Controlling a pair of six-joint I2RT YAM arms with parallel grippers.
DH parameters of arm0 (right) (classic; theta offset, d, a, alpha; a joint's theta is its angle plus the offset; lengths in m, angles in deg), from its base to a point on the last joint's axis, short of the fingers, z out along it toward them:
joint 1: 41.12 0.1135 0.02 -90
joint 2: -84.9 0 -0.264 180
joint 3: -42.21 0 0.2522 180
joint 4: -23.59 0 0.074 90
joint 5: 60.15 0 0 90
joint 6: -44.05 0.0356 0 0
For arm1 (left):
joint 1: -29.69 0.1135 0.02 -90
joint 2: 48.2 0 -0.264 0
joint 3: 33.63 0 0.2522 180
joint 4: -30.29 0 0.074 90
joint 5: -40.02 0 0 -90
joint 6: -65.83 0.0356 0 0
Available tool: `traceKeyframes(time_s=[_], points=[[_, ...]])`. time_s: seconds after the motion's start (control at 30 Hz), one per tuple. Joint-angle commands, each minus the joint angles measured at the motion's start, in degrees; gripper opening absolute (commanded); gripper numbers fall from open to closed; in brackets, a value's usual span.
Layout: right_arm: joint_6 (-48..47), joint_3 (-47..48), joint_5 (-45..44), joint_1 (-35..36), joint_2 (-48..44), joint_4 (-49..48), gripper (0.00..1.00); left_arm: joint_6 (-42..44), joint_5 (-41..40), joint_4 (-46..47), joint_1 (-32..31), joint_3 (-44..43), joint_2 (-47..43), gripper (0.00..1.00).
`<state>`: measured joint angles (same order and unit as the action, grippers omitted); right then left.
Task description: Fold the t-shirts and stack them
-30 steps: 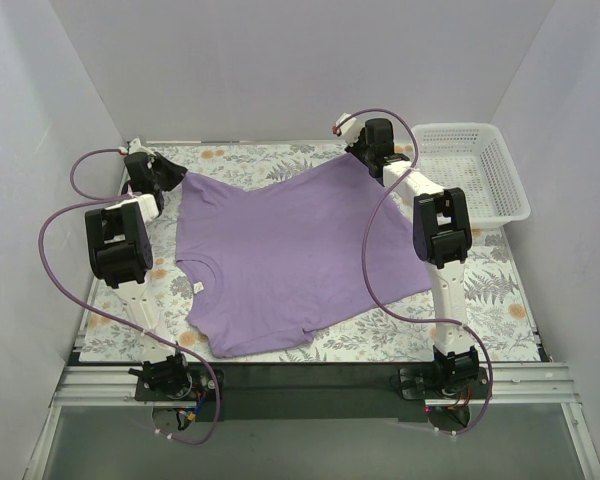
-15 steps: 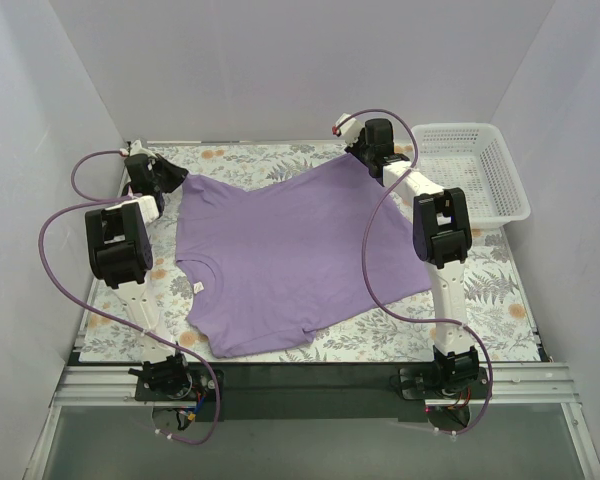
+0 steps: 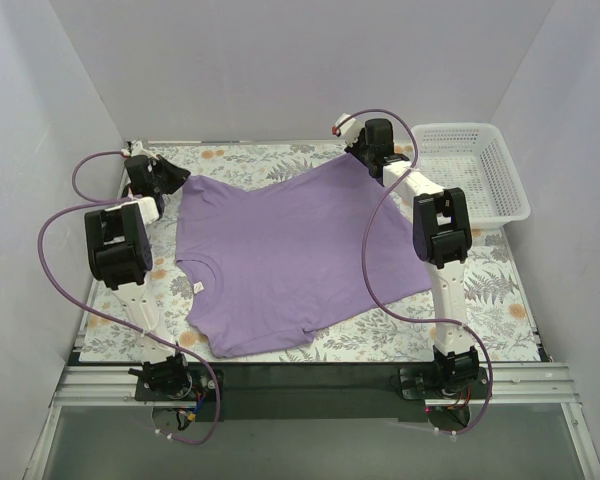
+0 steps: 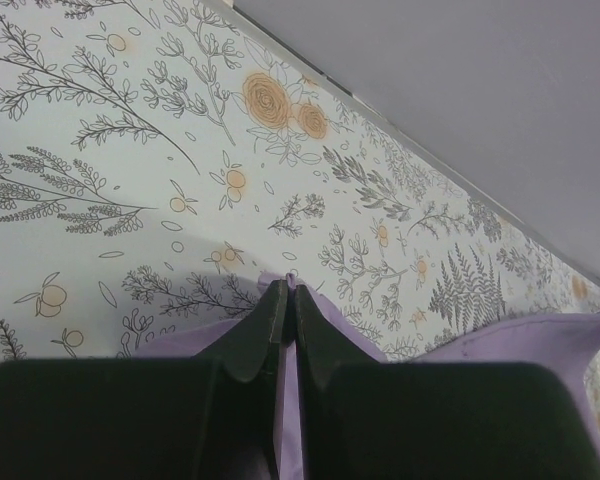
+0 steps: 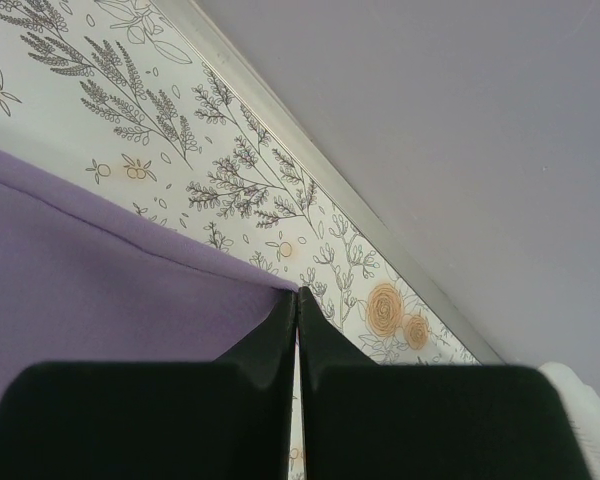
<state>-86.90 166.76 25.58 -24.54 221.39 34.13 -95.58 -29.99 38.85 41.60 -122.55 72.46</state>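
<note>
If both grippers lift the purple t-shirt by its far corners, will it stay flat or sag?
Probably sags: the t-shirt dips along its far edge between the left gripper and right gripper. Likely light: two small corner pinches hold that edge.

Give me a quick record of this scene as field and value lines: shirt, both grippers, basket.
t-shirt: lavender, spread unfolded on the floral table
neck label: white, at the collar, left near side
left gripper: shut on t-shirt's far left corner
right gripper: shut on t-shirt's far right corner
basket: white lattice, far right, apart from the shirt
</note>
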Motion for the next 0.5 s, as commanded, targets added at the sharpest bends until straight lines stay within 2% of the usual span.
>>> traceKeyframes(time_s=[0.0, 0.47], points=[[-0.1, 0.1, 1.0, 0.2, -1.1, -2.7, 0.01, 0.2, 2.0, 1.8, 0.2, 1.5, -6.6, 0.00], [-1.0, -3.8, 3.4, 0.3, -6.1, -2.6, 0.01, 0.0, 3.9, 4.0, 0.2, 7.2, -15.0, 0.00]])
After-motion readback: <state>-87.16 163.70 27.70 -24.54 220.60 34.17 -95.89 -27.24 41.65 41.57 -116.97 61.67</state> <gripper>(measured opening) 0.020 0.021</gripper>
